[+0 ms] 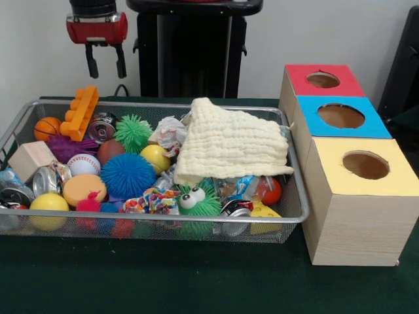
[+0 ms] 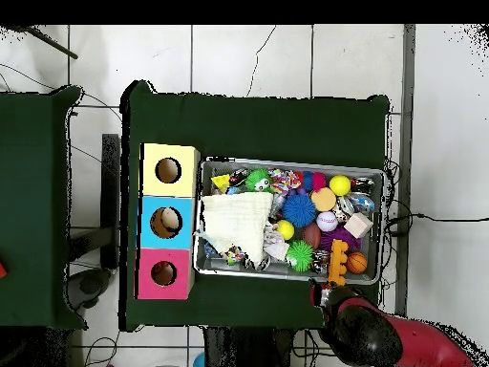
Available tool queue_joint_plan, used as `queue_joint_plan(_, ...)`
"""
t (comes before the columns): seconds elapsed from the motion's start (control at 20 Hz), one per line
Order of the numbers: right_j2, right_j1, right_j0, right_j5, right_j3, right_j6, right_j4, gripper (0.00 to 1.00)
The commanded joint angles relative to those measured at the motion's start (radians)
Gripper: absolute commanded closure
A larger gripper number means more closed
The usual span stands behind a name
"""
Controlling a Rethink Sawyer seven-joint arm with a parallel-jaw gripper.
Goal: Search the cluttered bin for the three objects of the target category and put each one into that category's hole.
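Note:
The wire mesh bin lies on the green table, full of toys; it also shows in the overhead view. A cream cloth covers its right part. The wooden box's red-surrounded hole is the farthest of three, and shows in the overhead view. My gripper hangs open and empty above the bin's far left corner, over an orange toy block. In the overhead view only the red arm shows, at that corner.
In the bin are a small basketball, green and blue spiky balls, a yellow ball, a baseball, a wooden cube, cans, and a googly-eyed green toy. Blue and yellow holes lie nearer.

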Motion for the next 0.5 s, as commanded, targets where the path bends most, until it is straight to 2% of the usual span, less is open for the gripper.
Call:
queue_joint_plan(0.05,0.107,0.051,-0.019,0.011,-0.014,-0.078,-0.066,0.0)
queue_joint_plan(0.5,0.11,0.085,-0.034,0.028,-0.059,-0.091,-0.11,0.0)
